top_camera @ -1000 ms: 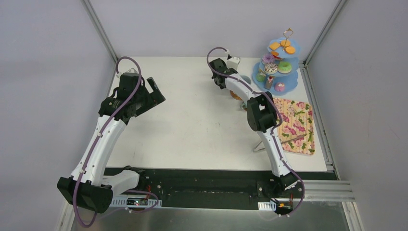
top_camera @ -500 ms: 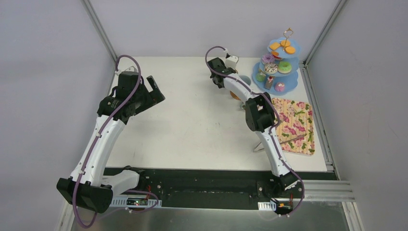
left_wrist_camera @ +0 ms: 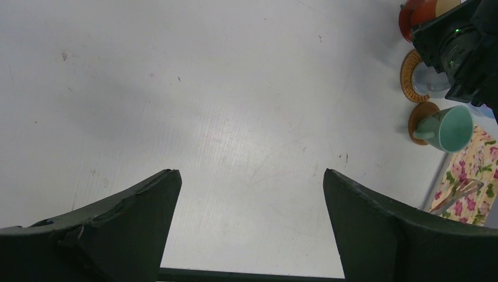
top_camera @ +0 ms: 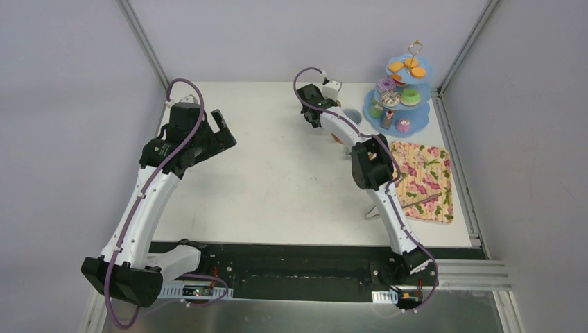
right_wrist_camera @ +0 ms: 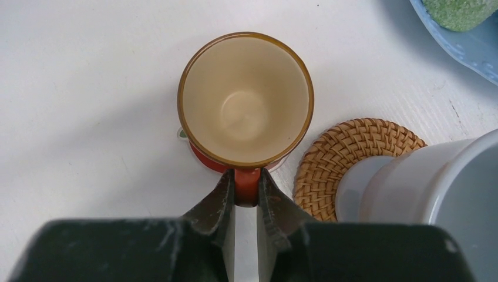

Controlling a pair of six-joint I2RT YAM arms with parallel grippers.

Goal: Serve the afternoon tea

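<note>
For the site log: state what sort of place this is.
Probably a robot test cell staged for tea: a white table boxed in by plain panels, two robot arms bolted at its near edge, and a tiered stand of sweets.

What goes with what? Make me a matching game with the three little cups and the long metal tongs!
1. small orange cup
2. small grey-blue cup
3. small mint green cup
4. long metal tongs

a. lying across the edge of the floral rectangular tray
b. on the woven round coaster between the other cups
c. handle pinched by the right gripper
d. on the brown round coaster nearest the tray

Pairs: 1-c, 2-b, 3-d, 4-a
</note>
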